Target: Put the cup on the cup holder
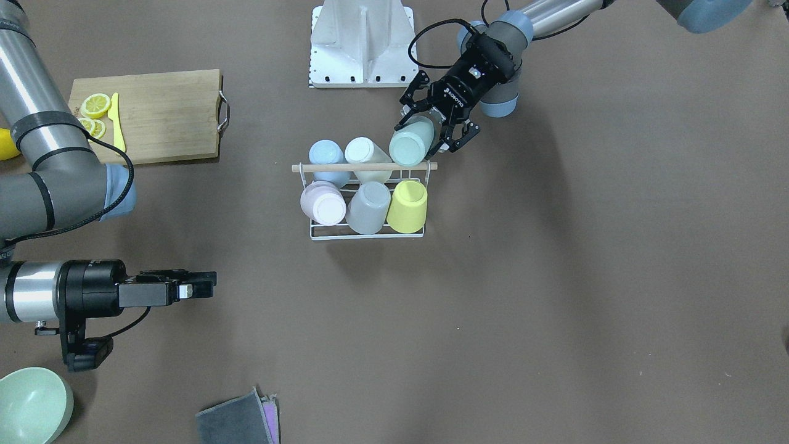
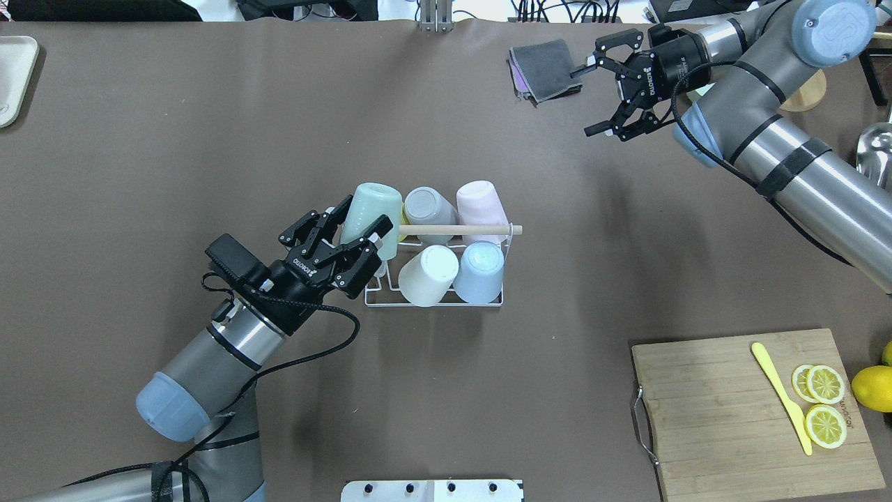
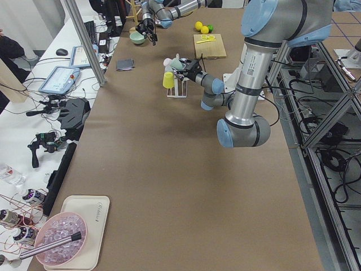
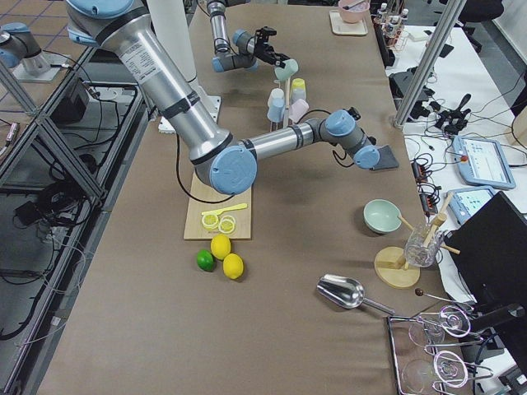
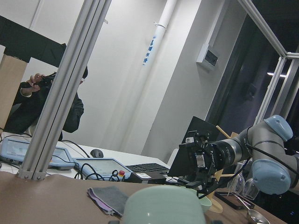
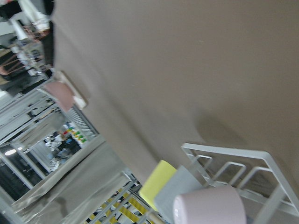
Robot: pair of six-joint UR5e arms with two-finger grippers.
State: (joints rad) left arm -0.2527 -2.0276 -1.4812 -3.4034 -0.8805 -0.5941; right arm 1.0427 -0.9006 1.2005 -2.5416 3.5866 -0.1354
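The cup holder is a white wire rack with a wooden rod across its top, at mid-table. It holds a grey cup, a pink cup, a cream cup, a blue cup and a yellow cup. My left gripper is shut on a mint green cup, tilted at the rack's near-left corner, next to the cream cup. The mint cup also shows in the front view. My right gripper is open and empty, far from the rack.
A wooden cutting board with lemon slices and a yellow knife lies at the near right. A grey cloth lies beside the right gripper. A green bowl stands near the table edge. The robot base stands on the near side of the rack.
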